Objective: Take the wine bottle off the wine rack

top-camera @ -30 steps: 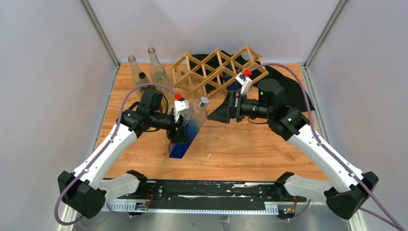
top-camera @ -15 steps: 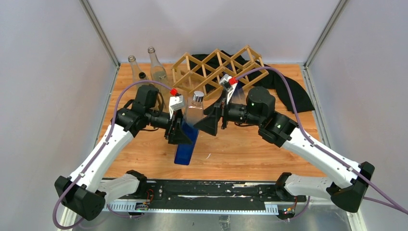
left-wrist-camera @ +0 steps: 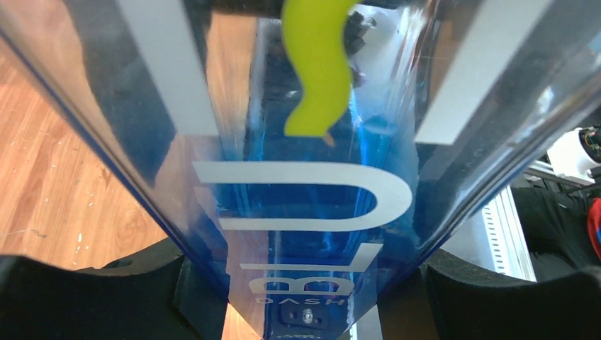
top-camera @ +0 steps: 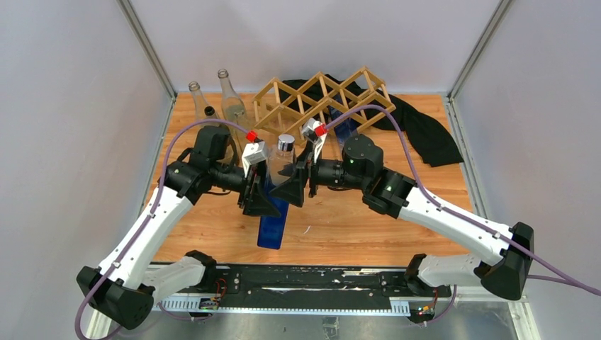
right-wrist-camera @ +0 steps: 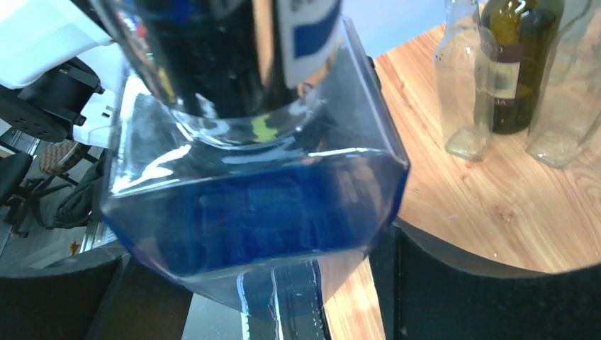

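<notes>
The wine bottle [top-camera: 273, 221] is off the wine rack [top-camera: 312, 99] and sits over the middle of the table [top-camera: 368, 219], well apart from the rack at 12 o'clock. In the top view its long axis runs from 6 to 12 o'clock, with the silver cap [top-camera: 285, 140] toward the rack and the square base toward the arms. Whether the base touches the table cannot be told. The glass is clear near the shoulder and deep blue toward the base; tint or liquid, I cannot tell. The left gripper [top-camera: 264, 198] clamps the bottle from 9 o'clock, its fingers [left-wrist-camera: 85, 297] pressed to both flat sides. The right gripper [top-camera: 289, 190] straddles the bottle from 3 o'clock; whether it presses or only brackets the glass I cannot tell. A dark blue shape [top-camera: 345, 127] shows behind the slats at the rack's near right end, too hidden to name. At 11 o'clock stand two clear bottles [top-camera: 225, 88] and a dark green bottle [right-wrist-camera: 514, 64]. A black cloth [top-camera: 425, 131] lies at 1 o'clock.
</notes>
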Robot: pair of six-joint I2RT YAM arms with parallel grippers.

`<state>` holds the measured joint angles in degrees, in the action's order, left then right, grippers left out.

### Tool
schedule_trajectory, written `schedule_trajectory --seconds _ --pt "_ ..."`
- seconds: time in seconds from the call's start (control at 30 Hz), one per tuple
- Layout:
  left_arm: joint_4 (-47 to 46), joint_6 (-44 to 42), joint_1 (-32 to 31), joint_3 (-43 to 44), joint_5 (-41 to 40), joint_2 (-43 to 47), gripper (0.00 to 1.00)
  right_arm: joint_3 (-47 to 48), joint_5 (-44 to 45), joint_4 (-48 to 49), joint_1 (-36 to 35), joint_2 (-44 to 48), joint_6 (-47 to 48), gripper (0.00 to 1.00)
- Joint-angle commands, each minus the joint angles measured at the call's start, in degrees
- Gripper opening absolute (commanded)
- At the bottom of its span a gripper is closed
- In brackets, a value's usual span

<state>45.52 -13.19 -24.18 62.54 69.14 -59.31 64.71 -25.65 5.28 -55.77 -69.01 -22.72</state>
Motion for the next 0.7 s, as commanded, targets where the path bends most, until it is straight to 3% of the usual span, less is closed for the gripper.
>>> schedule_trajectory --seconds 0.0,0.03,0.07,0.13,0.17,0.2,0.23,0.4,0.67 --pt "-2.3 1.1 -0.1 3.1 5.6 2.6 0.03 0.9 0.8 2.2 -0.7 -0.6 1.3 0.73" --pt "-2.1 1.0 -0.1 3.1 4.4 2.7 0.14 1.6 0.8 1.4 -0.7 -0.9 1.4 0.62" --pt "-1.0 0.2 -0.1 3.4 1.8 2.6 0.39 2.5 0.9 -0.4 -0.7 -1.3 1.8 0.5" --pt "1.9 -1.6 -0.1 4.5 -2.5 2.4 0.75 4.6 2.2 -4.1 -0.7 -1.9 3.2 0.23" --pt "3.5 -3.1 0.0 5.4 -6.8 2.2 0.87 5.8 3.6 -6.0 -0.7 -2.1 3.9 0.06" --pt "5.1 -4.3 0.1 6.3 -10.4 1.8 0.95 6.6 5.1 -8.0 -0.7 -2.0 4.7 0.0" --pt "7.1 -5.8 0.6 7.8 -13.5 1.4 0.99 7.2 6.6 -9.1 -0.5 -1.9 5.5 0.0" --pt "14.9 -9.4 7.0 14.0 -23.3 -1.9 1.0 9.7 12.5 -12.7 -0.4 -1.6 10.5 0.0" --pt "17.7 -9.8 27.1 17.7 -27.7 -3.2 1.0 11.4 21.5 -11.3 0.8 -5.7 17.7 0.0"
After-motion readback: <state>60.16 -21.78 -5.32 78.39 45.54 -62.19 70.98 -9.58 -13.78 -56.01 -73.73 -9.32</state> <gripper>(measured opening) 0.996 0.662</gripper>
